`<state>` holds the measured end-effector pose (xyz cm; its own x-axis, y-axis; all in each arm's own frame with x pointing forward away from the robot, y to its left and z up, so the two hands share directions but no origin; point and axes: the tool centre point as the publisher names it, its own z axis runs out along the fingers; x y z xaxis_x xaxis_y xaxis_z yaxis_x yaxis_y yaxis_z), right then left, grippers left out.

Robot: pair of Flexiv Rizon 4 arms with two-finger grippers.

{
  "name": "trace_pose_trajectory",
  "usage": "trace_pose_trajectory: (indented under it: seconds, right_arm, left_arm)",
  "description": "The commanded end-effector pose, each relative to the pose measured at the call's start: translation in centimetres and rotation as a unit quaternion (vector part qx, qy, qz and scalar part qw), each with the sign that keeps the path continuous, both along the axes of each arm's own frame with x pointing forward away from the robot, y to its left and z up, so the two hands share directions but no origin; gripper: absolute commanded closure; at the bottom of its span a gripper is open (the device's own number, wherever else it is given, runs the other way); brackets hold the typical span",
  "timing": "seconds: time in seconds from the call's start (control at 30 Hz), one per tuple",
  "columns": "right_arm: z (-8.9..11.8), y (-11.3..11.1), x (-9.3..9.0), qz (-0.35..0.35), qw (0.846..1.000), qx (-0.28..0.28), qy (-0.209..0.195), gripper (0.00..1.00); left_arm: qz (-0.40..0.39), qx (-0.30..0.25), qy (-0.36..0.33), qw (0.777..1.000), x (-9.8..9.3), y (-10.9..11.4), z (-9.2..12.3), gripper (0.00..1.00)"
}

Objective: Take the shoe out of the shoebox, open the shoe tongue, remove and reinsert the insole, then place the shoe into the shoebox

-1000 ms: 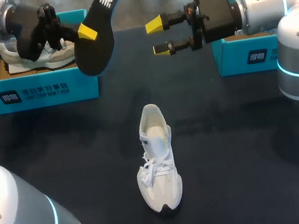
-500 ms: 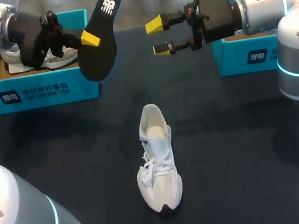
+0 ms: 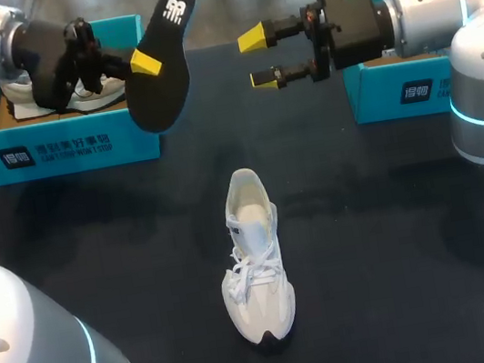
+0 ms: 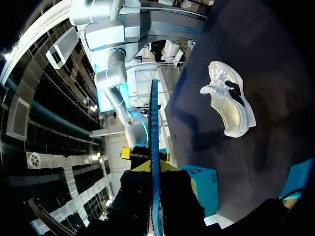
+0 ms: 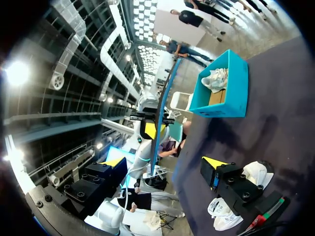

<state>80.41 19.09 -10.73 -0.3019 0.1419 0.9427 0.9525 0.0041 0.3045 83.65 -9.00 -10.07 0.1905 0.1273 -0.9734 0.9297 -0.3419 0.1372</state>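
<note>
Shoe (image 3: pixel 254 258) lying mid-table (image 3: pixel 399 239), toe pointing twd near edge. L shoebox (image 3: pixel 71 149) sitting far left, 2nd shoe (image 3: pixel 71 93) inside; R shoebox (image 3: pixel 394 93) far right. Insole (image 3: pixel 158 61) hanging in L gripper (image 3: pixel 148 65) btwn boxes; R gripper (image 3: pixel 258 58) hovering just right of it, apart.

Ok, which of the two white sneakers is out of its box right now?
The white lace-up sneaker standing alone in the middle of the dark table. The other white sneaker sits inside the teal cardboard shoebox at the far left.
</note>
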Motion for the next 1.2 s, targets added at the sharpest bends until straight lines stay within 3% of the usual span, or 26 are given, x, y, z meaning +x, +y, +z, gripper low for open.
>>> trace_pose_trajectory:
  seconds: [0.03,0.3,0.7,1.2]
  right_arm:
    - [-0.4,-1.5,-1.6,-0.02,1.0,-0.01,0.007,0.0]
    - [-1.0,-2.2,-1.7,-0.022,1.0,-0.01,0.003,0.0]
    - [-2.1,-0.3,-0.3,-0.037,0.999,0.003,0.003,0.0]
    - [-1.4,0.7,0.9,-0.041,0.999,0.002,0.028,0.0]
  left_arm:
    - [0.001,-0.001,-0.001,1.0,-0.1,0.0,0.0,1.0]
    - [0.001,-0.001,-0.001,1.0,-0.1,0.0,0.0,1.0]
    - [0.001,-0.001,-0.001,1.0,-0.1,0.0,0.0,1.0]
    - [0.001,-0.001,-0.001,1.0,-0.1,0.0,0.0,1.0]
